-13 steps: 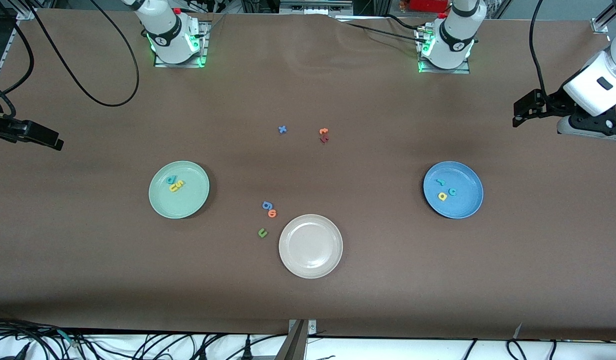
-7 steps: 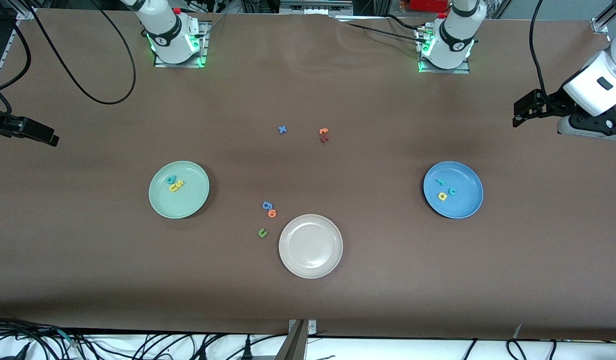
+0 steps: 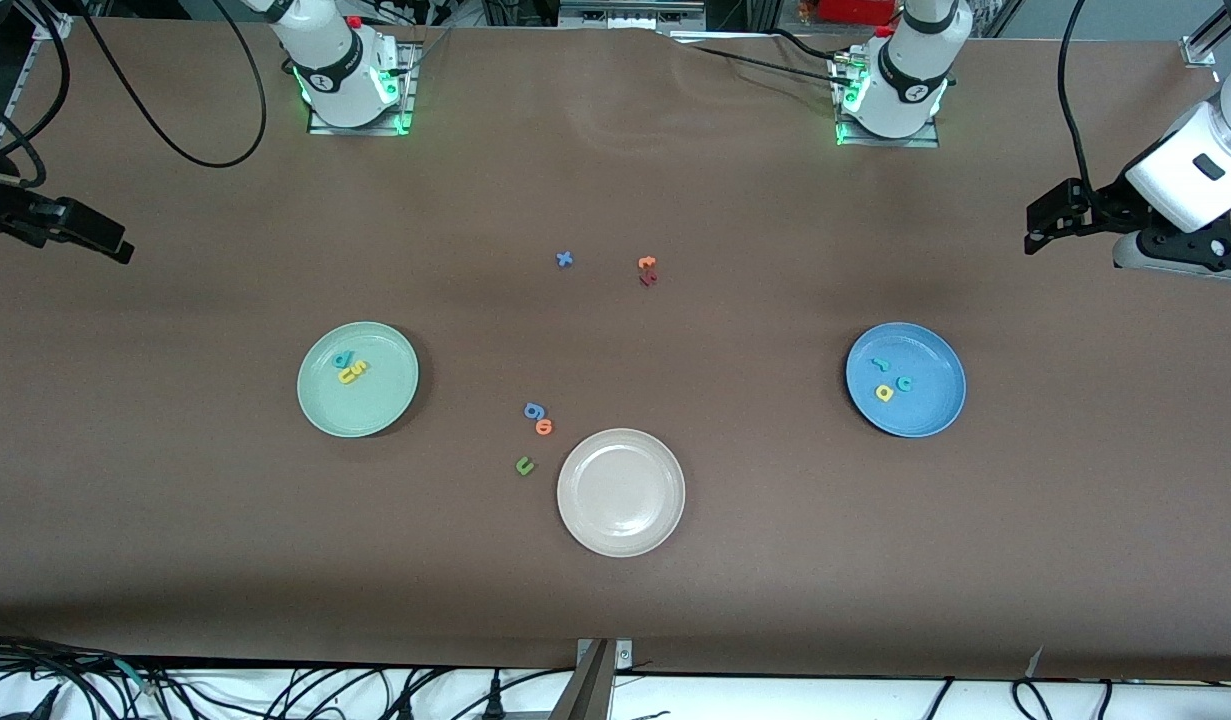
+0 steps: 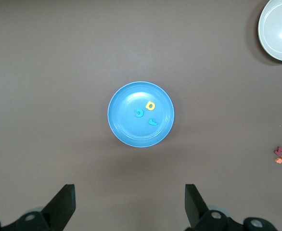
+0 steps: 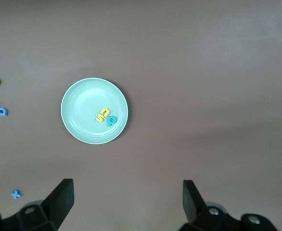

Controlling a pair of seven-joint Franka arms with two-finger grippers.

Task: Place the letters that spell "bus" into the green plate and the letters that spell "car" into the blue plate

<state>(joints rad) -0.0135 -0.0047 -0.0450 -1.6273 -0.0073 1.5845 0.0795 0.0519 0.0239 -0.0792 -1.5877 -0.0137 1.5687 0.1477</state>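
The green plate holds a teal "b" and yellow "s" and "u" packed close together. In the right wrist view the green plate shows "u", "s" and "b". The blue plate holds a teal "r", teal "c" and yellow "a". My left gripper hangs open and empty high over the table's left-arm end, above the blue plate. My right gripper hangs open and empty over the right-arm end.
An empty beige plate sits nearest the front camera, mid-table. Beside it lie a blue "g", an orange letter and a green "u". Nearer the bases lie a blue "x" and orange and dark red letters.
My right gripper has drifted a little toward the robots' bases at the table's edge. The left arm, plates and letters have not moved.
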